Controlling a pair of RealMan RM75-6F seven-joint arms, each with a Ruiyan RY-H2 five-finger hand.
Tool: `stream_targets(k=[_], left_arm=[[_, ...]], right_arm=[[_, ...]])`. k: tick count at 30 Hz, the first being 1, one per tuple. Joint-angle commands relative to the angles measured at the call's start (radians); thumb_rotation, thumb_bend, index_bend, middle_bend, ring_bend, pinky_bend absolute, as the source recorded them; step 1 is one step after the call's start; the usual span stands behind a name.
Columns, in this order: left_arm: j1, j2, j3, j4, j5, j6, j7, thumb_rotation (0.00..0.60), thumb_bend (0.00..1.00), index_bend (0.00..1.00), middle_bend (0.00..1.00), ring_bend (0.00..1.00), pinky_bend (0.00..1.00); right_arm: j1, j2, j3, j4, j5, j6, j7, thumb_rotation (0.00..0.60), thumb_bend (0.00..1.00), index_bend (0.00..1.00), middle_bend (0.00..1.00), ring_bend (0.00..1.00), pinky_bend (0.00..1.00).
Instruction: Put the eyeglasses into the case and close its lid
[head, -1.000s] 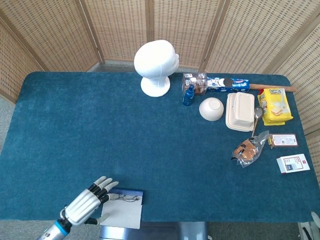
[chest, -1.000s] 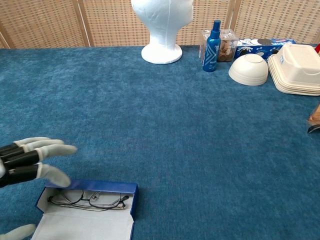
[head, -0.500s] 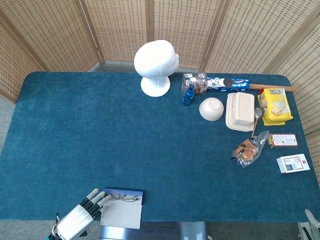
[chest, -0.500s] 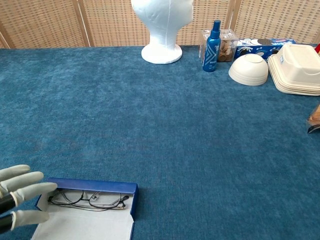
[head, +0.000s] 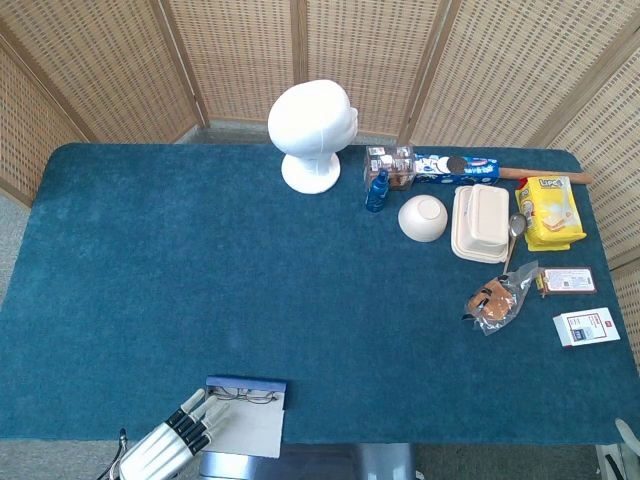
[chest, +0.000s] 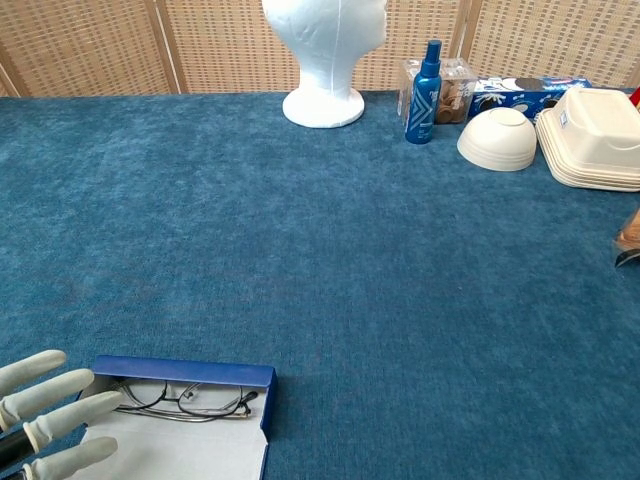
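Note:
A blue case (chest: 186, 375) (head: 246, 384) lies open at the table's near left edge, its pale lid (chest: 180, 452) (head: 245, 428) folded toward me. Thin dark-framed eyeglasses (chest: 180, 400) (head: 247, 397) lie inside along the blue wall. My left hand (chest: 48, 415) (head: 170, 442) is at the case's left end with fingers straight and apart, holding nothing; its fingertips (chest: 103, 403) reach the case's left edge. My right hand is just in view at the head view's lower right edge.
A white mannequin head (head: 312, 134) stands at the back centre. At the back right are a blue spray bottle (head: 377, 190), a white bowl (head: 423, 217), a foam clamshell box (head: 480, 223), snack packets (head: 549, 212) and small cards (head: 586, 327).
My left hand has drawn back toward the near edge and down, from above the case's left end to level with its lid. The case and eyeglasses have stayed put.

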Motion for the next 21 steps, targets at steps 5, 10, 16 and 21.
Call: stream_targets(k=[5, 10, 16, 21], left_arm=[[0.006, -0.026, -0.005, 0.050, 0.012, 0.010, 0.008, 0.441, 0.27, 0.08, 0.01, 0.00, 0.00], [0.011, -0.056, -0.008, 0.108, 0.016, 0.001, 0.031, 0.438, 0.26, 0.07, 0.00, 0.00, 0.00], [-0.002, -0.080, -0.012, 0.130, 0.026, -0.016, 0.057, 0.430, 0.26, 0.06, 0.00, 0.00, 0.00], [-0.007, -0.092, -0.025, 0.122, 0.023, -0.015, 0.074, 0.429, 0.26, 0.06, 0.00, 0.00, 0.00]], right_arm=[[0.000, -0.004, -0.001, 0.012, 0.003, 0.002, 0.011, 0.459, 0.24, 0.00, 0.17, 0.00, 0.19], [0.000, -0.006, -0.003, 0.027, 0.006, 0.003, 0.024, 0.460, 0.24, 0.00, 0.17, 0.00, 0.19], [-0.003, -0.013, -0.002, 0.049, 0.013, 0.007, 0.050, 0.459, 0.24, 0.00, 0.17, 0.00, 0.19], [-0.010, -0.017, 0.000, 0.068, 0.025, 0.010, 0.074, 0.460, 0.24, 0.00, 0.17, 0.00, 0.19]])
